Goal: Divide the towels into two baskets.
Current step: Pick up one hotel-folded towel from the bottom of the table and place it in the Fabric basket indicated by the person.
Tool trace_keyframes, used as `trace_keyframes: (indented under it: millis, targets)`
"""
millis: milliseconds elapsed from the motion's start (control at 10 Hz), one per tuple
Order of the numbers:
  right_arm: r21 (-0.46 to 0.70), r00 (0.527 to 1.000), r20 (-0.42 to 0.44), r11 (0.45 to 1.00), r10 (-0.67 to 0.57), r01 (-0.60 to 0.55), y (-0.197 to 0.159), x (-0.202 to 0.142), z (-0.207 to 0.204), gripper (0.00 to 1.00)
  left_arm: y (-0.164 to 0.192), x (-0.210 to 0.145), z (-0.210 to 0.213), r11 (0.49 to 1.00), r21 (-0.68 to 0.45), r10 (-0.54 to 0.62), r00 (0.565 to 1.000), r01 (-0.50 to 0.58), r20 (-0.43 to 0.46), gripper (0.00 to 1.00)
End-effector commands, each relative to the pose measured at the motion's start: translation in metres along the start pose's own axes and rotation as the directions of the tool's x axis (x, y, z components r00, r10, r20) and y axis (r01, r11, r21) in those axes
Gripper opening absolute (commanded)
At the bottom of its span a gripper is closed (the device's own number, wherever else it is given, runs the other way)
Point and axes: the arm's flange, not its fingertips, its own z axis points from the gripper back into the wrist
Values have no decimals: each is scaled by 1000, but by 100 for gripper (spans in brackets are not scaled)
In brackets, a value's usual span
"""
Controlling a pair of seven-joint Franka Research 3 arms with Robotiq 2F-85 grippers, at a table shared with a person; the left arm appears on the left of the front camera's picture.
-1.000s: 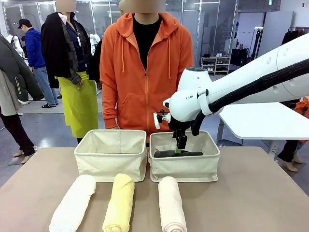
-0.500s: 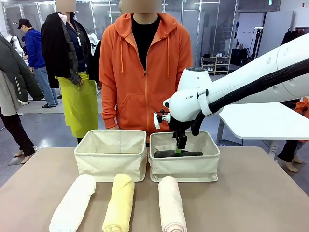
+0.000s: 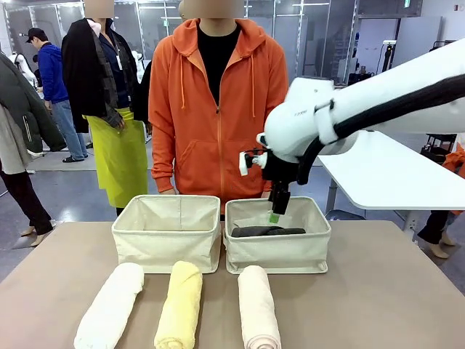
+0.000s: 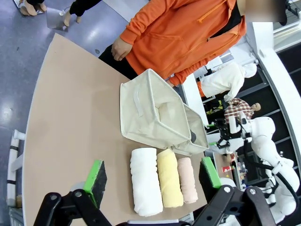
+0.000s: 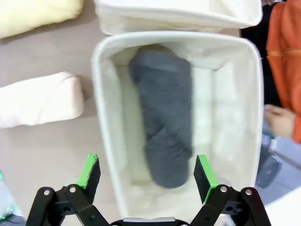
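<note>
Tan tabletop (image 3: 407, 291) stretches toward a person (image 3: 218, 109) in an orange hoodie at the far edge in your front view. Two cream baskets sit side by side at the far middle. The right basket (image 3: 280, 254), next to the left basket (image 3: 166, 243), has the dark grey towel (image 3: 265, 231) lying across its floor. Your right gripper (image 3: 275, 216) hangs just above that towel, at the basket's mouth. Nearer you, the white towel (image 3: 109, 309), the pale yellow towel (image 3: 180, 305) and the pink-beige towel (image 3: 258, 309) lie in a row from left to right, each apart from the next.

From the left wrist, your left gripper (image 4: 153, 174) sits high over the table, fingers wide apart and holding nothing. The three light towels lie beyond it, just beside the baskets.

From the right wrist, slightly blurred, the green pads stand wide apart on either side of the grey roll below and clamp nothing.
</note>
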Motion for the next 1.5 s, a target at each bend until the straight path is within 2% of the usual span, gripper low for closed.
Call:
trace_keyframes:
  millis: [0,100,200,300,500,600,700,800,900,1000,1100,1300,1400]
  targets:
    - [94,968,146,977,-206,194,26,-55,25,100,-1,1,2,1000,-8,-4,1000,4,8,100]
    - [135,941,177,954,-288,267,43,-84,40,100,-1,1,2,1000,-8,-4,1000,4,8,100]
    - [222,883,233,906,-407,360,61,-122,56,100,-1,1,2,1000,-8,-4,1000,4,8,100]
    - [315,810,288,849,-510,423,79,-162,65,100,-1,1,2,1000,-8,-4,1000,4,8,100]
    - [525,619,348,694,-704,493,115,-262,82,100,-1,1,2,1000,-8,-4,1000,4,8,100]
    - [582,507,354,610,-785,538,131,-313,90,100,-1,1,2,1000,-8,-4,1000,4,8,100]
    - [635,375,379,532,-846,560,150,-361,95,100,-1,1,2,1000,-8,-4,1000,4,8,100]
    - [674,240,359,428,-902,602,168,-406,95,100,-1,1,2,1000,-8,-4,1000,4,8,100]
    - [683,74,268,244,-960,688,194,-449,90,100,-1,1,2,1000,-8,-4,1000,4,8,100]
    - [719,-51,228,133,-972,683,216,-474,78,100,-1,1,2,1000,-8,-4,1000,4,8,100]
    - [761,-153,233,82,-960,644,238,-493,63,100,-1,1,2,1000,-8,-4,1000,4,8,100]
    - [794,-267,223,16,-938,607,266,-509,36,100,-1,1,2,1000,-8,-4,1000,4,8,100]
    - [736,-277,238,-13,-931,677,265,-513,30,100,-1,1,2,1000,-8,-4,1000,4,8,100]
